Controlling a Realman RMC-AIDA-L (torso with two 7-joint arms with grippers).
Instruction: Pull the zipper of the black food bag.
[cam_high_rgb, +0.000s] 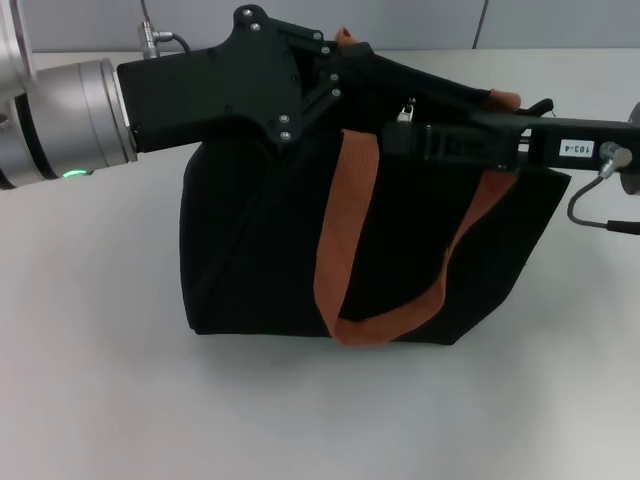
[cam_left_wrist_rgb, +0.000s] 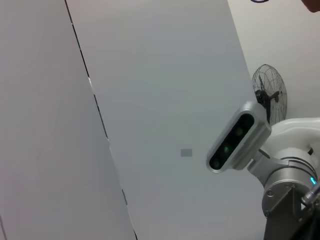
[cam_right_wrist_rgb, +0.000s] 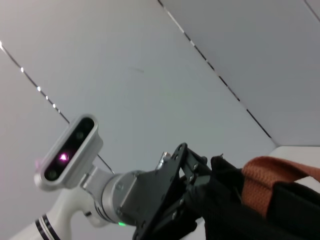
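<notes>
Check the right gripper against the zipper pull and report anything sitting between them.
Nothing visible does. In the head view the right gripper is already at the top edge of the black food bag, its tip right under the silver zipper. The orange-brown strap hangs lower. The left gripper clamps the bag's top edge beside it.

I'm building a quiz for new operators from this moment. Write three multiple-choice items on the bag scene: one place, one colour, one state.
1. Where is the left gripper?
A. at the black food bag's upper edge
B. flat on the table
C. under the bag

2. What colour are the bag's straps?
A. blue
B. orange-brown
C. white

3. How does the bag stand?
A. upright on the table
B. lifted in the air
C. lying folded flat

Answers: 1 A, its fingers reach the top edge. 2 B, the head view shows them orange-brown. 3 A, its base rests on the table.
</notes>
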